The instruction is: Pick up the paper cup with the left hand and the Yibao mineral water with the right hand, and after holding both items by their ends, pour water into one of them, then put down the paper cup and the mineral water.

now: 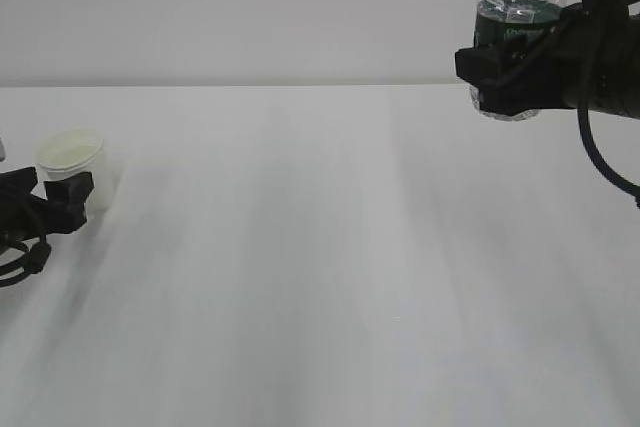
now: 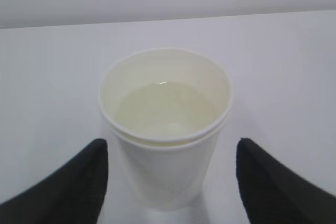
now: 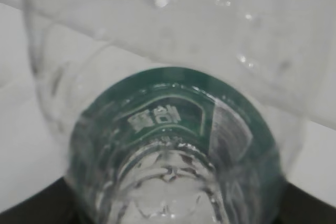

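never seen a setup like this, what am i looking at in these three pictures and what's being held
This is a two-armed robot at a white table. The wide picture looks along the table from the front; the other two come from cameras on each wrist. On the left, the paper cup stands on the table with liquid inside, seen close in the left wrist view. The left hand has its black jaws open on either side of the cup, not touching it. On the right, the right hand holds the Yibao mineral water up in the air; the right wrist view shows its green label.

Lab-like test bench: bare white table (image 1: 320, 277), blank white wall (image 1: 250, 7).
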Robot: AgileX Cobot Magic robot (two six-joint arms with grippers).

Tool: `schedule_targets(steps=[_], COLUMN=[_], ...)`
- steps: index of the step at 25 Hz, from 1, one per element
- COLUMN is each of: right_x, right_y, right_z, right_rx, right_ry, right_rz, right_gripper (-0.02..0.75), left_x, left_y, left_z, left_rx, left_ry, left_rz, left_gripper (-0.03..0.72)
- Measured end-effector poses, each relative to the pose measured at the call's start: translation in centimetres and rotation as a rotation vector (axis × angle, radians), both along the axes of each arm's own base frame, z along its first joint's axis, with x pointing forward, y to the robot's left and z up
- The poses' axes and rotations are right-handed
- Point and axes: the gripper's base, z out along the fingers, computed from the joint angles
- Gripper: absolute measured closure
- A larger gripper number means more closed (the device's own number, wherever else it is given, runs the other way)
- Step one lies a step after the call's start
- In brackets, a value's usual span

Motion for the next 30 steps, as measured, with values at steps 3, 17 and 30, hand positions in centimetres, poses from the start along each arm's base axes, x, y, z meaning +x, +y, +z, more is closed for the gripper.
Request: schedule_targets(steps=[3, 17, 30], right_x=[0.0, 0.0, 0.0], right_y=[0.0, 0.0, -0.1], right_z=[0.0, 0.0, 0.0], right_rx=[0.0, 0.006, 0.007], right_ry=[0.0, 0.002, 0.007], right_rz=[0.0, -0.004, -0.01], right_gripper=[0.311, 0.311, 0.311], left_x=[-0.5, -3.0, -4.4], left_y=[0.0, 0.0, 0.0], left_z=[0.2, 3.4, 4.9], left_rx=[0.0, 0.0, 0.001], left_ry=[0.006, -0.056, -0.09], left_rz=[0.0, 0.0, -0.002], left_gripper=[0.143, 0.148, 0.155])
